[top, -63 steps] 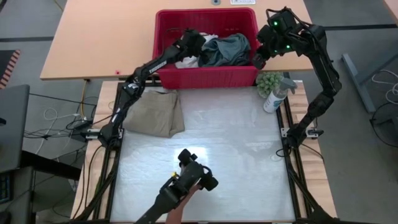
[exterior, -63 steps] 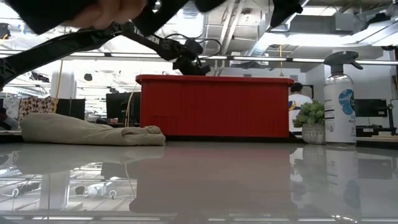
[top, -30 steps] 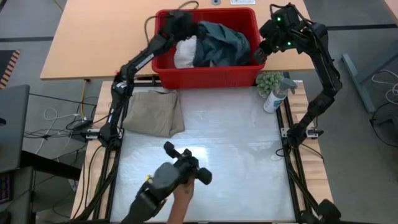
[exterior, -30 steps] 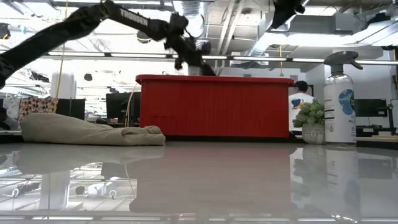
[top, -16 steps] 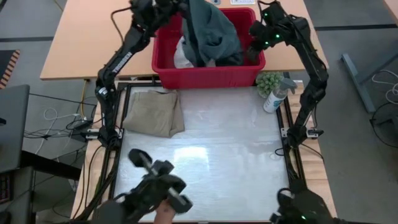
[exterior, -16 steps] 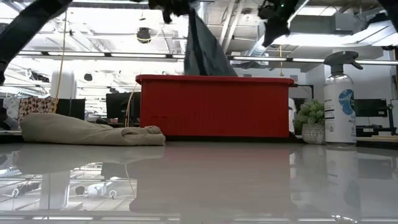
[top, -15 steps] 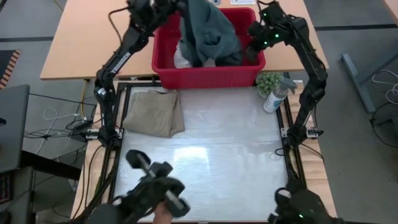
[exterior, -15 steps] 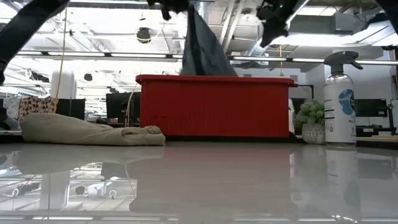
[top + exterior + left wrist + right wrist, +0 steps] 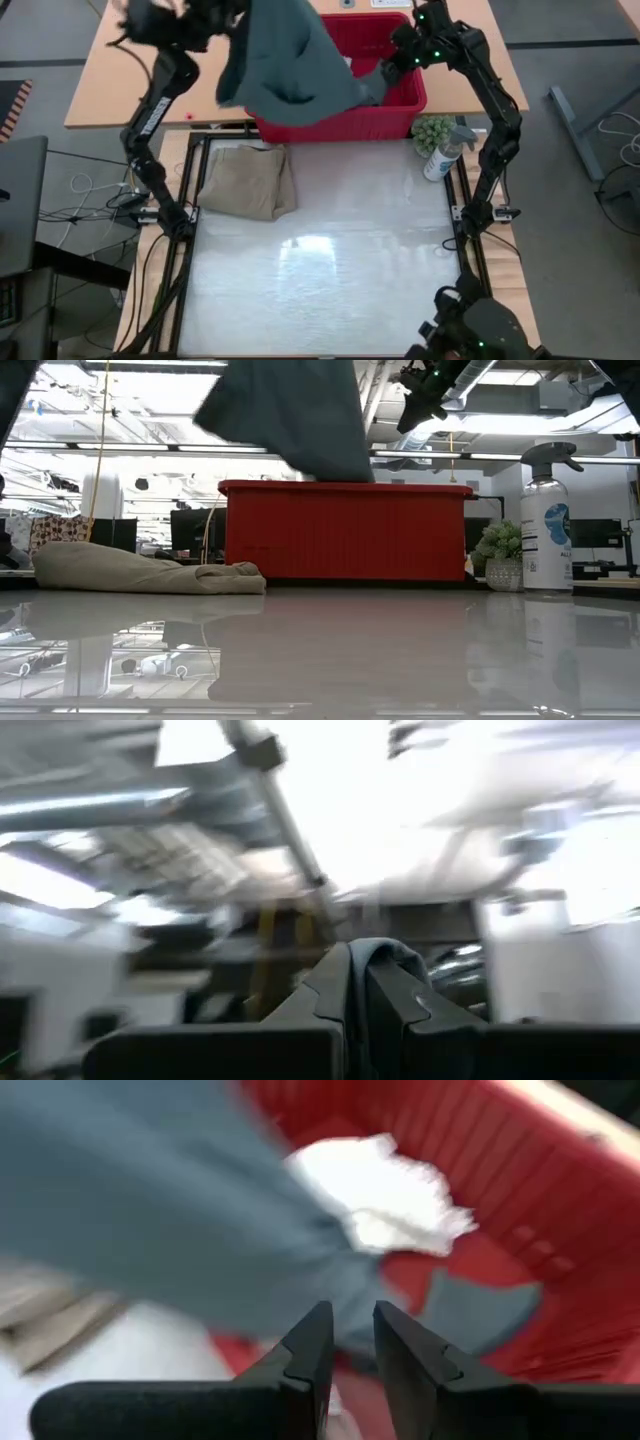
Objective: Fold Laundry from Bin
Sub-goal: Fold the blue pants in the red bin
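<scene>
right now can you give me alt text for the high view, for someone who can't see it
Seen from above, the left gripper holds a dark teal-green cloth garment lifted over the bright red plastic bin, while the right gripper hovers at the bin's right side. A beige-khaki garment lies on the pale table, across from a spray bottle and small plant.

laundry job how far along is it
Still under way: the beige garment lies on the table beside the red bin. In hand: the left gripper is shut on the teal garment, held high above the bin; the right gripper hovers over it. Left: the white garment sits in the bin.
</scene>
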